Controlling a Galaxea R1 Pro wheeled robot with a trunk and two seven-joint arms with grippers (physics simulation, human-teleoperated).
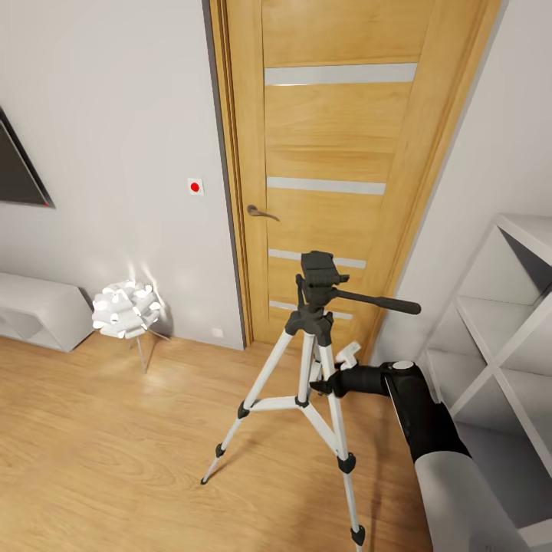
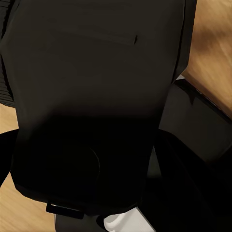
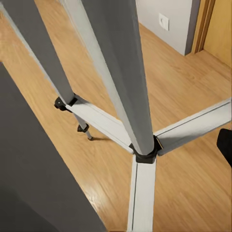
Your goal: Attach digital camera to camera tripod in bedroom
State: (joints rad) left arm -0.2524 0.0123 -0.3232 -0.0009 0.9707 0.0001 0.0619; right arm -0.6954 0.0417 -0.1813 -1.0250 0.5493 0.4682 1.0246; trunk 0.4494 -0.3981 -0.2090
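Observation:
The camera tripod [image 1: 310, 337] stands on the plank floor in front of the oak door [image 1: 337, 138], its black head [image 1: 318, 272] bare and its pan bar [image 1: 376, 301] pointing right. My right gripper [image 1: 326, 386] reaches in among the legs at spreader height. In the right wrist view the silver tripod legs [image 3: 121, 72] and black hub [image 3: 145, 154] are very close, and one dark fingertip [image 3: 225, 145] sits close beside a spreader arm. A large black body [image 2: 96, 106] presses against the left wrist lens; I cannot tell whether it is the digital camera.
White open shelves [image 1: 506, 322] stand close on the right, beside my right arm. A glowing white floor lamp [image 1: 125, 308] and a low white cabinet [image 1: 38, 310] sit by the left wall, under a dark screen [image 1: 15, 172]. Bare wood floor [image 1: 115, 460] lies left of the tripod.

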